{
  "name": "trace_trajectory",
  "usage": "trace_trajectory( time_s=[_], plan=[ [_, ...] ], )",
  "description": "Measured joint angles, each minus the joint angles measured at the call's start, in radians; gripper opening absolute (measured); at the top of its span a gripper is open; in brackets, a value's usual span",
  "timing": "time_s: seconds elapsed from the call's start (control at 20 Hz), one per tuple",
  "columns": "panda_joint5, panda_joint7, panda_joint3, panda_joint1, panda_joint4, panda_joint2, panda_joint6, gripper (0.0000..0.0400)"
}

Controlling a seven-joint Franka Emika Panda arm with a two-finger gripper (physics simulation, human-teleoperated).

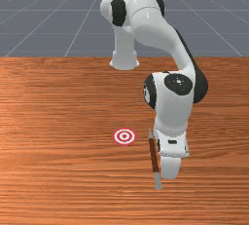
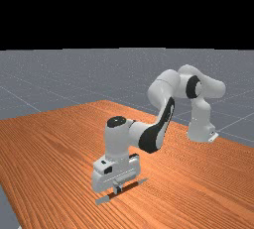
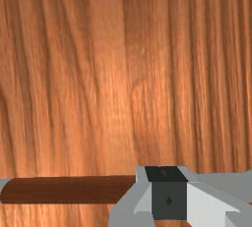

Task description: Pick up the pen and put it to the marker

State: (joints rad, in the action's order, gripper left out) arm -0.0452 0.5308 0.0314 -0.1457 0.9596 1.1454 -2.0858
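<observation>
End effector closed, pen nr tips

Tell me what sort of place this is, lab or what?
Looks like a simulated robot test scene, not a real lab: white-and-grey arm at a wooden table, red-and-white target on the wood, and plain grey floor ruled with thin lines under black.

The orange-brown wood table bears a round red-white target. To the front view's right is a slim brown-grey pen.
</observation>
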Motion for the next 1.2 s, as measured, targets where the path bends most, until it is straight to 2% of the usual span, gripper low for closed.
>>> trace_trajectory(
  time_s=[0.1,0.2,0.3,0.4,0.5,0.55,0.9,1.05,1.2],
  plan=[
    [0.004,-0.068,-0.003,-0.034,-0.07,0.037,0.033,0.0],
    [-0.005,-0.038,0.007,-0.055,-0.114,0.061,0.053,0.0],
    [-0.009,-0.013,0.012,-0.059,-0.121,0.071,0.049,0.0],
    [-0.008,-0.01,0.012,-0.061,-0.225,0.16,0.066,0.0],
    [-0.008,-0.01,0.012,-0.061,-0.223,0.164,0.066,0.0],
    [-0.007,-0.008,0.012,-0.063,-0.287,0.209,0.085,0.0],
    [-0.007,-0.008,0.012,-0.063,-0.285,0.212,0.085,0.0],
    [-0.024,0.13,0.028,-0.025,-0.161,0.144,0.026,0.0001],
    [-0.036,0.276,0.036,0.057,-0.042,0.081,-0.03,0.0]
  ],
)
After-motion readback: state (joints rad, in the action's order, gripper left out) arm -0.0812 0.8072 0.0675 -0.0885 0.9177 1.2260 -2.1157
